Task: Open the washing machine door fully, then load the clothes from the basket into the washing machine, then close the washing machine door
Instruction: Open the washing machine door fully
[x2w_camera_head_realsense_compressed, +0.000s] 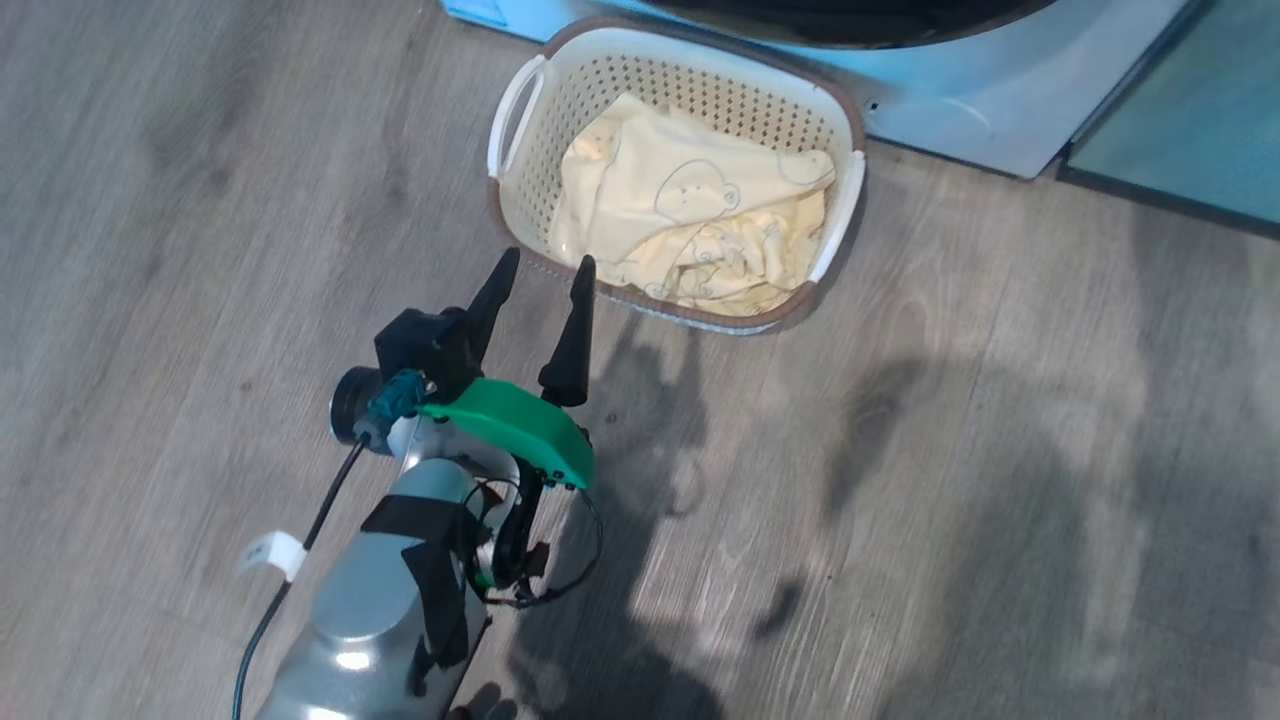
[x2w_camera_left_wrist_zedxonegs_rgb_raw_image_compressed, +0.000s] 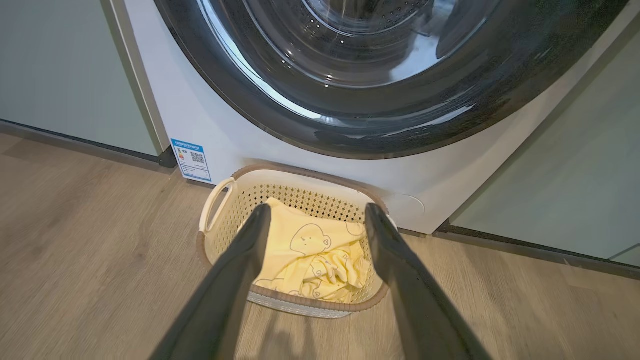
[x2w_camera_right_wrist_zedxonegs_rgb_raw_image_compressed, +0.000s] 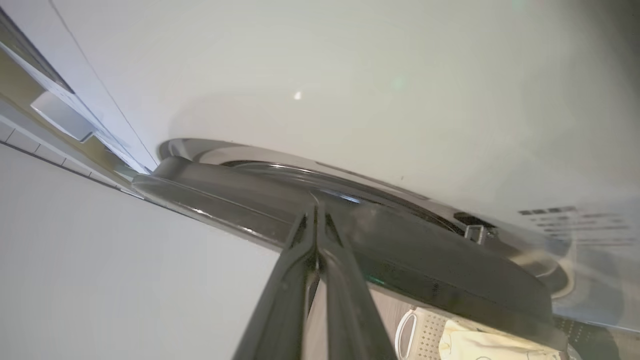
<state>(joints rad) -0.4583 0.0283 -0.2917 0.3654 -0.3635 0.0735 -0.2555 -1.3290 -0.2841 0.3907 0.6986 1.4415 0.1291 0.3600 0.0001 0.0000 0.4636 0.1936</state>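
Head view looks down on a grey wood floor, where the basket stands hard against the foot of the washing machine, directly under the washing machine door. The clothes lie crumpled inside it, pale yellow, with a bear face uppermost. A pale teal cabinet flanks the machine on my right.

My left gripper hangs over the floor at the basket's near rim, one fingertip overlapping that rim from above. Its fingers are spread wide and carry nothing. Seen from the left wrist view, they frame the garments, and a blue sticker sits low on the white front beside the basket's handle. Above the basket curve the door's black ring and glass bowl, with steel drum holes visible through the glass.

My right gripper is up at the door's edge. Its fingers are pressed together with nothing between them, tips against the glossy black rim. I cannot tell whether they truly touch it. Further along the rim a small metal catch shows between door and white front, so the door seems to stand slightly off the machine there.
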